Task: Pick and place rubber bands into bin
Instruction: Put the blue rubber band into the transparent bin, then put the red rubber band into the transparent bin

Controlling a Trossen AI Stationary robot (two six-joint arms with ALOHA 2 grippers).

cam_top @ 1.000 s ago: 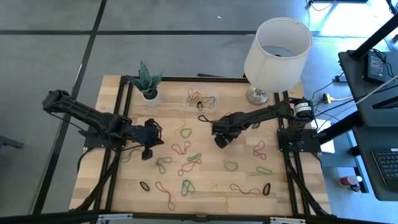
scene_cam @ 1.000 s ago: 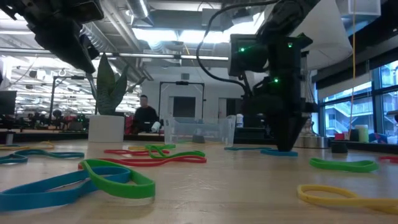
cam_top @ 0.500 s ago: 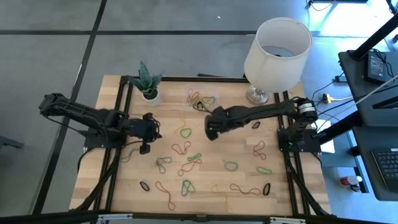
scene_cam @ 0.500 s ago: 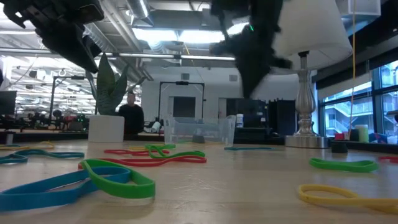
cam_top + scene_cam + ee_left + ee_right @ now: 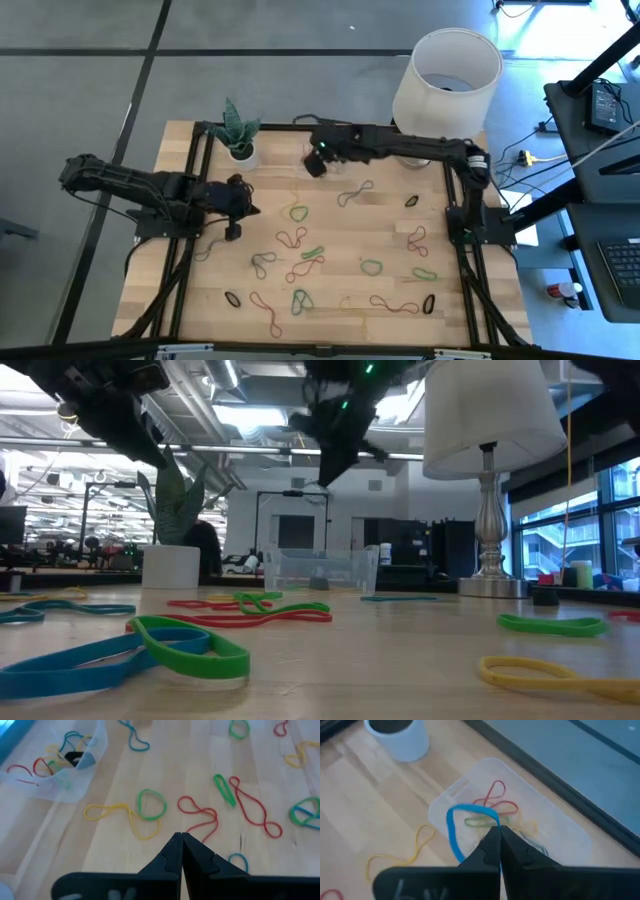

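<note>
The bin (image 5: pixel 326 160) is a small clear tray at the table's far middle, with several rubber bands in it (image 5: pixel 495 807). My right gripper (image 5: pixel 316 165) hovers above it, shut on a blue rubber band (image 5: pixel 454 827). Many loose rubber bands lie flat on the wood, among them a green one (image 5: pixel 299 212), a red one (image 5: pixel 291 238) and a yellow one (image 5: pixel 112 812). My left gripper (image 5: pixel 238 208) hangs over the table's left half, shut (image 5: pixel 181 836) with nothing in it. My right gripper pinches the blue band between its two fingertips at one end of the loop (image 5: pixel 492 818). The fingers slant down from the table's right side. The rest of the loop curves out beside the fingers, lifted clear above the bin (image 5: pixel 530 835).
A white plant pot (image 5: pixel 241 152) stands left of the bin, and a lamp (image 5: pixel 445 75) with a metal base stands to its right. A black frame (image 5: pixel 200 170) runs round the table's edges. Bands cover the middle and near part (image 5: pixel 372 266).
My right gripper has risen from the table's middle and swung toward the far edge and left, to above the bin, taking the blue band off the wood. My left gripper has drifted a little toward the far edge, still shut.
</note>
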